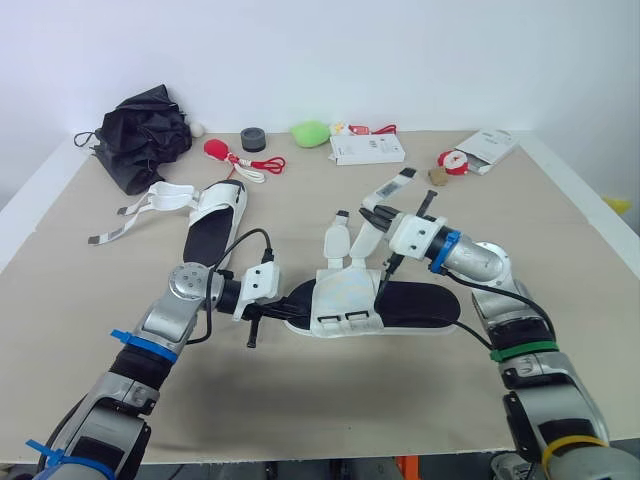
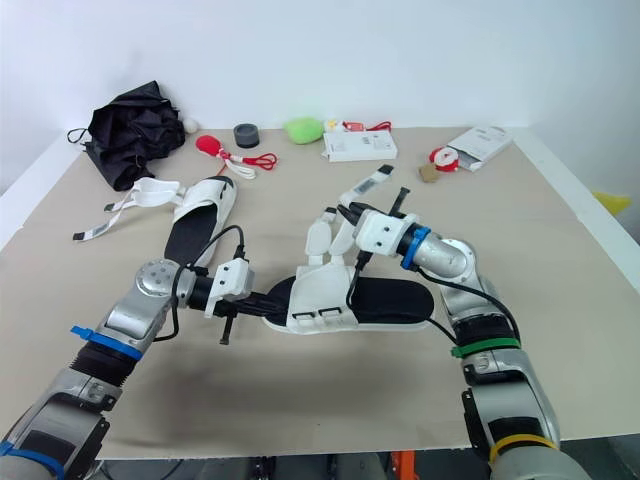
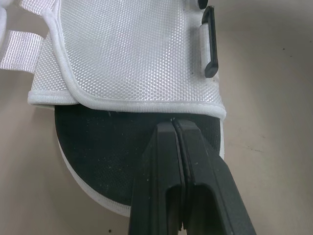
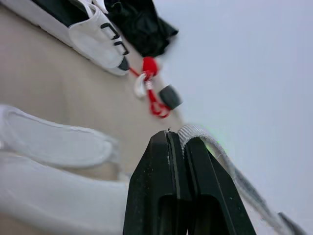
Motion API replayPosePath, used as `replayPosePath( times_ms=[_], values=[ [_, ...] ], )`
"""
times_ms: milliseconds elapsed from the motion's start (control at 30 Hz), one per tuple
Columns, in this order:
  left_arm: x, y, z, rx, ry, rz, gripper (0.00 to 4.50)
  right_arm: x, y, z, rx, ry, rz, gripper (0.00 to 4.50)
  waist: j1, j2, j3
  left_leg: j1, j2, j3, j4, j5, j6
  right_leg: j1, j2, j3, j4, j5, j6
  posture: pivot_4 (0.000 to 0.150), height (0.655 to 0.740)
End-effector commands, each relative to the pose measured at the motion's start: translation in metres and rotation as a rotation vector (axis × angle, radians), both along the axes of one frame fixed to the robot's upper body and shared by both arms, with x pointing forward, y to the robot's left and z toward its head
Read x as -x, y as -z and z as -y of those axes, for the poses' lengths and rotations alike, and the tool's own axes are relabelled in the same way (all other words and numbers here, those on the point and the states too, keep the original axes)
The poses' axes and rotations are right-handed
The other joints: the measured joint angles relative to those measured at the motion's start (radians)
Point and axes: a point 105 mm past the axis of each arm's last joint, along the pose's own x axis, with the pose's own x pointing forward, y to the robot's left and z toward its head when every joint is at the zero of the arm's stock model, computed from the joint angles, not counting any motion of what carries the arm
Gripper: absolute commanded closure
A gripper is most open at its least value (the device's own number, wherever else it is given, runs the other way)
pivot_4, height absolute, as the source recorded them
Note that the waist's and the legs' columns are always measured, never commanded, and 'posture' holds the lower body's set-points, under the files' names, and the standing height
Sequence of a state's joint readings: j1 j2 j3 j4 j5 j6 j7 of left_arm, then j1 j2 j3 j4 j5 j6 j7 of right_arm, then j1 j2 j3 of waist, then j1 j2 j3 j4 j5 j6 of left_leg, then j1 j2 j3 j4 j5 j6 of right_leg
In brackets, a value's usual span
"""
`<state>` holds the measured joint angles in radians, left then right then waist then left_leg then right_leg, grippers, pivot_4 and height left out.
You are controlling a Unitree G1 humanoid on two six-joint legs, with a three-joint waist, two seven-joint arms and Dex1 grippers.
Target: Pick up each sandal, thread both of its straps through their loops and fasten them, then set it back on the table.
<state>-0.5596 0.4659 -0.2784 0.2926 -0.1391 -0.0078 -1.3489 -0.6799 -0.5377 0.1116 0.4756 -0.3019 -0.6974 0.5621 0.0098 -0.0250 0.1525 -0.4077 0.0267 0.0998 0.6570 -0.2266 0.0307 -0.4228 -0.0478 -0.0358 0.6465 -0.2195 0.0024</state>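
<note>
Threading in hand on the near sandal: one strap is lifted, not yet through its loop.

On the table (image 1: 560, 260) the near sandal (image 1: 410, 305) lies flat at the centre, and the far sandal (image 1: 215, 225) is well apart at the back left, straps loose. The left gripper (image 3: 173, 122) is closed, tips down on the black insole at the hem of the white upper; whether it nips the hem is unclear. The right gripper (image 4: 176, 134) pinches a strap (image 1: 393, 186), held up over the sandal. Next, I judge, the strap's end must be steered to the black loops (image 1: 340, 318) on the upper.
</note>
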Motion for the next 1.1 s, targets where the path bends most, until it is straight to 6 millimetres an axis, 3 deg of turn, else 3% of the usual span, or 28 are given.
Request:
replayPosePath(
  times_ms=[33, 233, 367, 500, 833, 1100],
  values=[
    [0.01, 0.031, -0.001, -0.099, 0.023, -0.089, 4.5, 0.025, -0.012, -0.01, 0.131, -0.096, 0.221, 4.27, 0.0, 0.0, 0.0, 0.0, 0.0, 0.0, 0.0, 0.0, 0.0, 0.0, 0.0, 0.0, 0.0, 0.0, 0.0, 0.15, 0.74],
    [0.008, 0.031, -0.001, -0.099, 0.025, -0.087, 4.5, 0.064, 0.012, -0.015, 0.295, -0.236, 0.388, 4.27, 0.002, 0.0, 0.0, 0.0, -0.001, 0.0, 0.0, 0.0, 0.0, 0.001, 0.0, 0.0, 0.0, -0.001, 0.0, 0.15, 0.74],
    [0.008, 0.031, -0.002, -0.105, 0.028, -0.087, 4.5, 0.069, 0.019, -0.013, 0.372, -0.258, 0.469, 4.27, 0.0, -0.001, 0.0, 0.001, -0.001, 0.001, 0.001, 0.0, 0.0, 0.001, -0.001, 0.001, 0.0, -0.003, -0.002, 0.15, 0.74],
    [0.007, 0.03, -0.002, -0.102, 0.025, -0.087, 4.5, 0.072, 0.008, -0.011, 0.362, -0.266, 0.593, 4.27, 0.0, -0.001, 0.0, 0.001, -0.001, 0.0, 0.001, 0.001, 0.0, 0.001, -0.001, 0.0, 0.0, -0.003, -0.002, 0.15, 0.74],
    [0.006, 0.03, -0.003, -0.099, 0.014, -0.087, 4.5, 0.062, 0.016, 0.005, 0.421, -0.242, 0.586, 4.27, 0.0, -0.002, 0.0, 0.001, -0.001, 0.0, 0.001, 0.001, -0.001, 0.001, -0.001, 0.0, 0.0, -0.003, -0.003, 0.15, 0.74],
    [0.004, 0.03, -0.002, -0.095, 0.008, -0.085, 4.5, 0.08, 0.015, -0.001, 0.326, -0.286, 0.486, 4.27, 0.0, -0.002, 0.0, 0.002, -0.002, 0.0, 0.001, 0.001, 0.0, 0.003, -0.001, 0.001, 0.0, -0.003, -0.002, 0.15, 0.74]
  ],
)
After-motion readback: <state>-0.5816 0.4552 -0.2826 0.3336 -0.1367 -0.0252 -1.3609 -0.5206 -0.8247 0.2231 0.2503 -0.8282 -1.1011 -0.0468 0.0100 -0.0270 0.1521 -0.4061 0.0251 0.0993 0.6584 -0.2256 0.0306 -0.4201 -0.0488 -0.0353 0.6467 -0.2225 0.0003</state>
